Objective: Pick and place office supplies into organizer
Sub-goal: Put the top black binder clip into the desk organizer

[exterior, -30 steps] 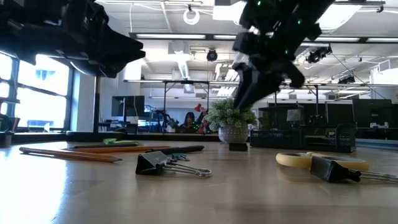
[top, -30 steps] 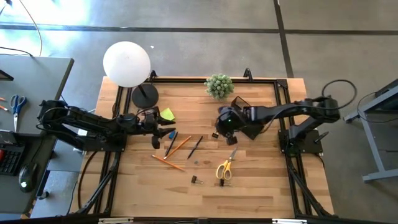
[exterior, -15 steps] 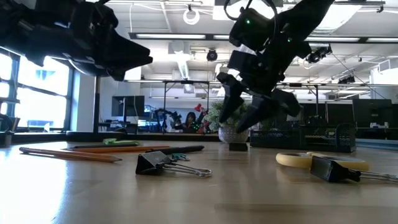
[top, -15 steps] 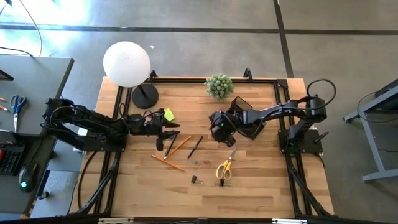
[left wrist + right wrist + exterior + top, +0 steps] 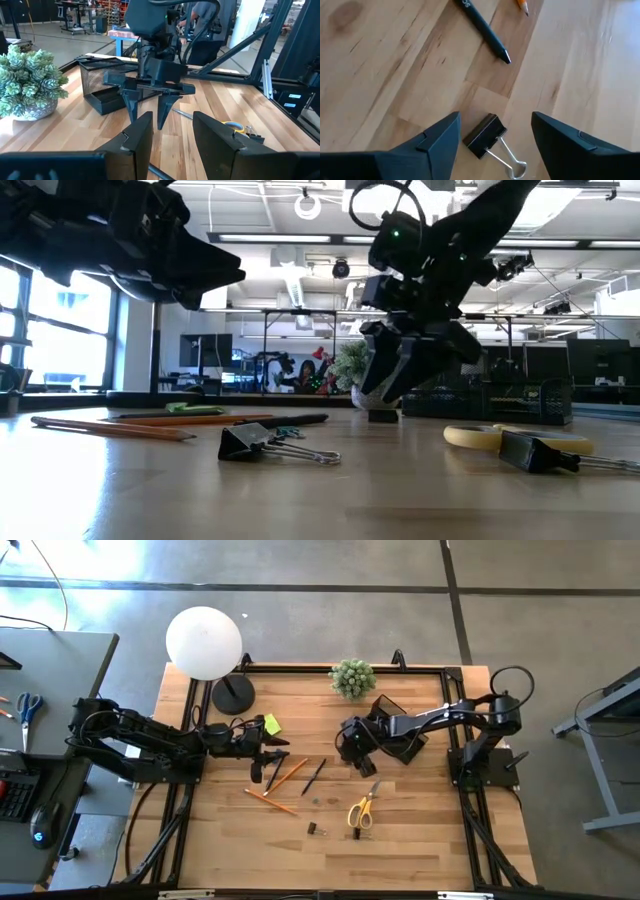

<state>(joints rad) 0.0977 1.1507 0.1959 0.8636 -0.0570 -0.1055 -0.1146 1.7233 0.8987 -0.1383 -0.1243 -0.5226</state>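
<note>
My right gripper is open and points down over a small black binder clip, which lies on the table between its two fingers without touching them; the clip also shows in the low view. The black mesh organizer stands just to the right of it. My left gripper is open and empty above the pencils, near the lime-green sticky pad. A dark pen, yellow-handled scissors and another binder clip lie flat on the table. I cannot make out the blue block.
A lamp with a round black base and a white globe stands at the far left. A potted plant stands at the far edge. A third binder clip lies by the scissors. Bare wood lies toward the near edge.
My right gripper has gone down, and has turned, so that it now stands low over the small binder clip. My left gripper has gone a little toward the table's right edge. Nothing on the table has moved.
</note>
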